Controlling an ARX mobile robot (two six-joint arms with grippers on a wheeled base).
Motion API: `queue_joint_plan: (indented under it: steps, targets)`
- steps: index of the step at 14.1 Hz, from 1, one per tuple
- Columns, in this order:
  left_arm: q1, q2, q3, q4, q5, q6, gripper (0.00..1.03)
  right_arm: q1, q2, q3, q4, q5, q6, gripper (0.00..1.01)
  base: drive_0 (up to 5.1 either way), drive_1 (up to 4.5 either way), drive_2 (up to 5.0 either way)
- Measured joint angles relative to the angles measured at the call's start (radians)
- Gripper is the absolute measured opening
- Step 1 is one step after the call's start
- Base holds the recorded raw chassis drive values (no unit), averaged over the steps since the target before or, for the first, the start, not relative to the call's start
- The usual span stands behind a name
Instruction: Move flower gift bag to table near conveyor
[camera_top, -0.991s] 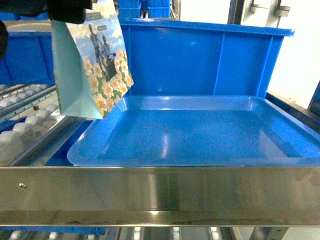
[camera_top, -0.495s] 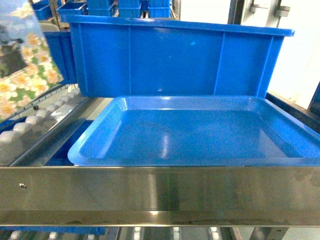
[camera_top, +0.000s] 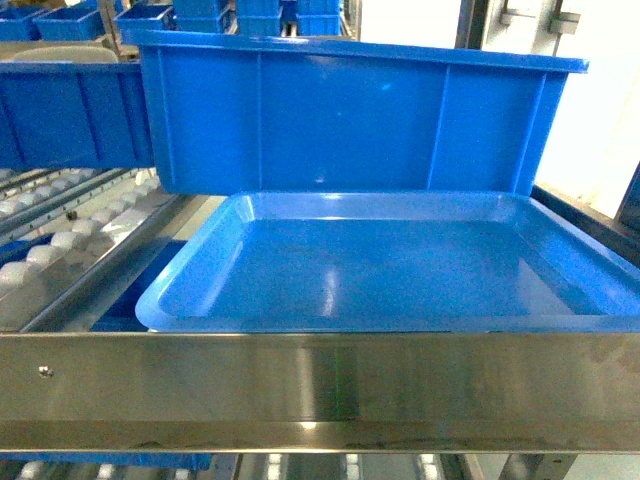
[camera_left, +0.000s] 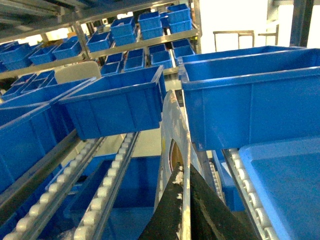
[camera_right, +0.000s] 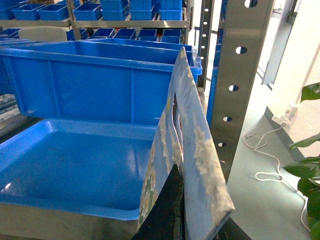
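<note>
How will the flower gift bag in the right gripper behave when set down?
The flower gift bag looks thin, flat and probably light, so it may tip rather than stand. Its paper panel holds straight above the right gripper, suggesting some stiffness.

A steel crossbar spans the front of the head view, so entry is from above it. Behind it the blue tray lies open on top, giving free room over its floor. A deep blue bin walls off the tray's far edge. On the left, roller lanes run back under another blue bin. On the right, a perforated steel upright bounds the rack; beyond it the floor carries a white cable.
</note>
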Motion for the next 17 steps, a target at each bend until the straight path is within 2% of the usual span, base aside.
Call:
queue_joint_plan:
  steps: [1, 3, 17]
  targets:
    - [0.000, -0.020, -0.013, -0.002, -0.027, -0.011, 0.02, 0.000, 0.000, 0.000, 0.000, 0.000, 0.000, 0.02, 0.0, 0.00, 0.0]
    - [0.002, -0.025, -0.014, -0.002, -0.034, -0.016, 0.02, 0.000, 0.000, 0.000, 0.000, 0.000, 0.000, 0.02, 0.0, 0.00, 0.0]
    - [0.000, -0.023, -0.014, -0.003, -0.032, -0.019, 0.02, -0.001, 0.000, 0.000, 0.000, 0.002, 0.000, 0.02, 0.0, 0.00, 0.0]
